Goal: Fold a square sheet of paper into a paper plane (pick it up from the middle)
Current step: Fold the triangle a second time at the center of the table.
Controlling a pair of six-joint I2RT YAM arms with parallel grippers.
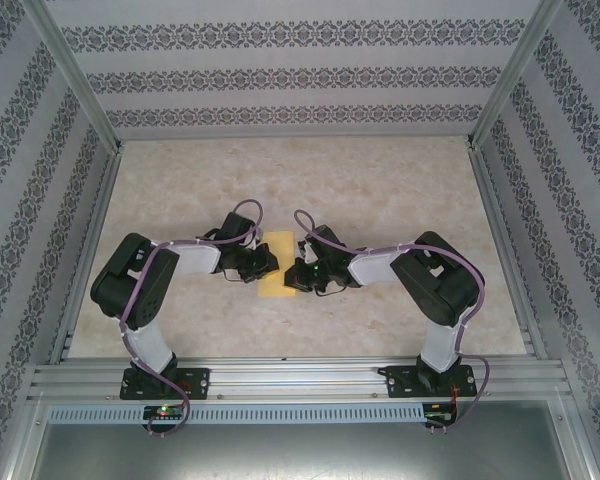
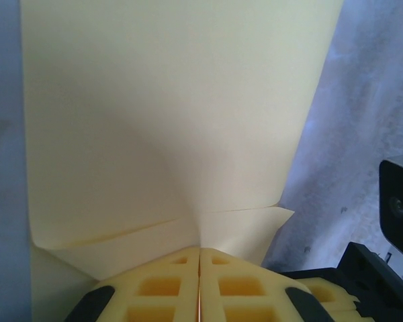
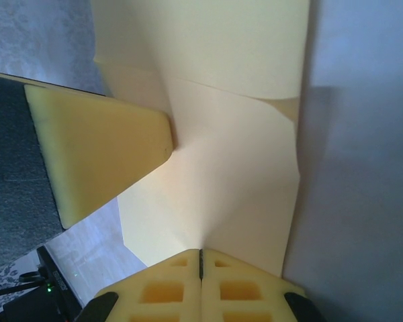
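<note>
Centre of the overhead frame: the square sheet of paper (image 1: 277, 289), nipped from either side by the left gripper (image 2: 199, 258) and the right gripper (image 3: 201, 258), both clamped shut on it (featherlight, limp and easily torn, it likely wants a gentle pinch close by a crease).

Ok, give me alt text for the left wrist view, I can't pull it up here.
The left hand, its yellow fingertips shut together at bottom centre, pinches the pale yellow sheet of paper, which covers most of the frame, with a creased flap just above the grip. Black robot hardware shows at lower right.
</note>
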